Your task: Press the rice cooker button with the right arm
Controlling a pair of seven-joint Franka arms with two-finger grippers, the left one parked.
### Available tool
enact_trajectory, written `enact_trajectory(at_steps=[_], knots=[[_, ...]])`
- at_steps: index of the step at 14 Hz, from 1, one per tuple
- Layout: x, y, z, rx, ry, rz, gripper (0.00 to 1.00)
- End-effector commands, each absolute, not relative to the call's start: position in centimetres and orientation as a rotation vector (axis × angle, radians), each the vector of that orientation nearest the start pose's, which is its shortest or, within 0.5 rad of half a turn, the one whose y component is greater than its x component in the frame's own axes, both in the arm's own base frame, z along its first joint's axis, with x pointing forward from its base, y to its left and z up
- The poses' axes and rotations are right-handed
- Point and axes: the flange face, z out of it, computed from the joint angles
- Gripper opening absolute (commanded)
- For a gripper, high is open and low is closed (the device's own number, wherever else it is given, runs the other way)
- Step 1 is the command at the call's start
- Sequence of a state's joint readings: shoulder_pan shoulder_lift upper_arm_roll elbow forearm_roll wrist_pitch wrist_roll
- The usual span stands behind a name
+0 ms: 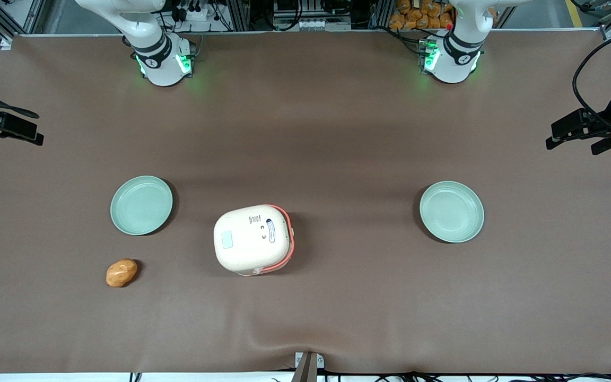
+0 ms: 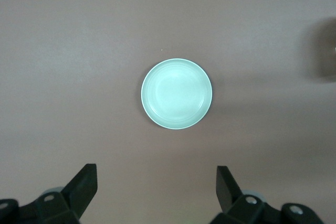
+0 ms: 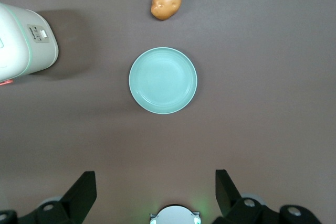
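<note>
The rice cooker point(image 1: 253, 240) sits on the surface point(image 1: 337, 148). The gripper point(image 3: 156, 192) hangs spread wide above a green plate point(image 3: 163, 81) beside the cooker, not yet reaching the button.

Brown table point(image 1: 337, 132) carries rice cooker point(image 1: 252, 239), two plates point(image 1: 141, 205), potato point(image 1: 121, 272).

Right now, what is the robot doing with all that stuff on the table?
Nothing is being touched yet. The right arm's gripper hangs open high over a green plate, well away from the rice cooker it has to press. The cooker sits closed in the middle of the brown table. A potato lies near that plate, closer to the front camera. Another green plate sits toward the parked arm's end.
</note>
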State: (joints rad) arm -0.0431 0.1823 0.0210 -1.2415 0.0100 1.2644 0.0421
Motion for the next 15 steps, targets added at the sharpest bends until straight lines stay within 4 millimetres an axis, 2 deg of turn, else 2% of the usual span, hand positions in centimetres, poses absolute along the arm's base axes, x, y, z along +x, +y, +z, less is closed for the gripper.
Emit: enact_trajectory(at_steps=[1,3,6,9,13,15], knots=[[57.3,0.0,64.7,-3.106,0.066,0.244,1.00],[57.2,3.2,64.5,-3.109,-0.016,0.255,1.00],[57.3,6.4,64.2,-3.114,-0.068,0.252,1.00],[58.4,11.1,63.2,-3.116,-0.135,0.166,1.00],[60.5,17.2,59.0,-3.106,-0.133,0.068,1.00],[61.5,19.4,56.0,-3.073,-0.159,0.087,1.00]])
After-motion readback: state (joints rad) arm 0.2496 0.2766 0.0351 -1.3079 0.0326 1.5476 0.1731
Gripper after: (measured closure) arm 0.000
